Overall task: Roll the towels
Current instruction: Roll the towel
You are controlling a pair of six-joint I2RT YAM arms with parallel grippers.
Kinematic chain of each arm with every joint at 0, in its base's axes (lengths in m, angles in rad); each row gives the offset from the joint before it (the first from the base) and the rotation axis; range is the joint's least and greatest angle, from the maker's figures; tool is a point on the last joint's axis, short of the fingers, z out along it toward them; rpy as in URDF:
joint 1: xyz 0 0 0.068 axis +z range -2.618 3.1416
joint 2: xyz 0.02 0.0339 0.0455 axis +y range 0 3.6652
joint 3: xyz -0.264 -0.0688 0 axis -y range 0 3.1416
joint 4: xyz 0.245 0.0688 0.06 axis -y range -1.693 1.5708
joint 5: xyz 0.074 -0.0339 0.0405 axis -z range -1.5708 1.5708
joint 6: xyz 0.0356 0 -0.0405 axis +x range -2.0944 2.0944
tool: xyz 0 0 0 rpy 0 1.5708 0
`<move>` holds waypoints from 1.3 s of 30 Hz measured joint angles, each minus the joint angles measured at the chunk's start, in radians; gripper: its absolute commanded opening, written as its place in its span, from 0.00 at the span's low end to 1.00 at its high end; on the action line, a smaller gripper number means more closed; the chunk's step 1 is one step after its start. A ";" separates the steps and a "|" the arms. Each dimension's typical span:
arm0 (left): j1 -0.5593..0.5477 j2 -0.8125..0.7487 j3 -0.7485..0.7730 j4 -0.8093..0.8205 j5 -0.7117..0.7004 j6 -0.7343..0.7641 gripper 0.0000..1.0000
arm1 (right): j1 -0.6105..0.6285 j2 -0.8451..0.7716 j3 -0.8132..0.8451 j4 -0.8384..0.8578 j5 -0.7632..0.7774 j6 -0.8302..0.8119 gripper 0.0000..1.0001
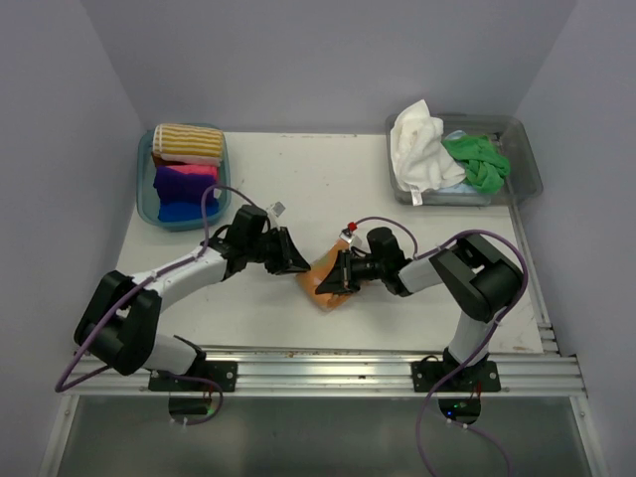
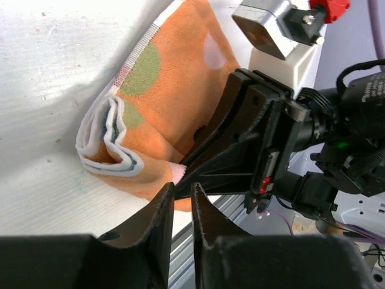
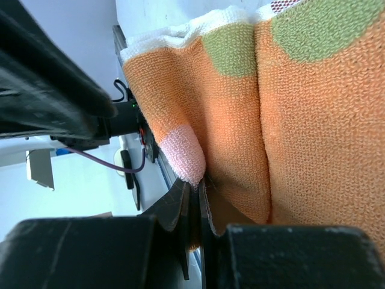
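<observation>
At your far left the teal tub (image 1: pixel 146 194) holds the striped towel (image 1: pixel 187 142), a purple towel (image 1: pixel 171 182) and a blue towel (image 1: pixel 179 209). They are packed tight and look already rolled, so I judge this is where finished ones go. Moving in, your left tool (image 1: pixel 294 260) reaches low across the surface (image 1: pixel 298 179) to the near edge of the orange towel (image 1: pixel 320 286). From the left wrist its fingers (image 2: pixel 162 208) stand almost together, with only a slit between them right at the hem. I cannot tell whether any cloth is caught in that slit or the tips merely sit beside it. The orange towel lies in the middle of the surface between the two tools. It is doubled over on itself, and its white underside shows at the curled end, so the roll seems begun but loose. Your right tool (image 1: pixel 343 276) comes in from the other side. Its fingers are pressed together on a fold of the orange towel, and a pink spot of the cloth sits just at the tips in the right wrist view. That pinch likely anchors the fold so the other side can be tucked without the cloth sliding. At your far right the clear tub (image 1: pixel 527 159) holds the white towel (image 1: pixel 417 149) and the green towel (image 1: pixel 477 161), both heaped loose and spilling over the rim, apparently waiting their turn.
</observation>
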 measured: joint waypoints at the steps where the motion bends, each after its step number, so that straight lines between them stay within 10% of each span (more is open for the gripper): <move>1: -0.003 0.011 -0.001 0.008 0.000 -0.004 0.18 | 0.000 0.000 -0.001 0.002 0.000 0.000 0.00; 15: -0.021 0.255 -0.001 0.185 -0.002 -0.011 0.10 | 0.000 -0.001 -0.019 0.018 0.014 0.016 0.02; 21: -0.025 0.324 0.005 0.225 0.027 -0.029 0.08 | 0.000 -0.120 -0.025 -0.180 0.114 -0.070 0.43; 25: -0.025 0.351 0.016 0.242 0.046 -0.029 0.08 | 0.002 -0.338 -0.013 -0.416 0.240 -0.179 0.54; 31: -0.027 0.387 0.043 0.242 0.069 -0.025 0.08 | 0.039 -0.540 0.065 -0.696 0.443 -0.325 0.18; 39: -0.030 0.391 0.048 0.239 0.071 -0.023 0.08 | 0.273 -0.422 0.274 -0.900 0.655 -0.472 0.00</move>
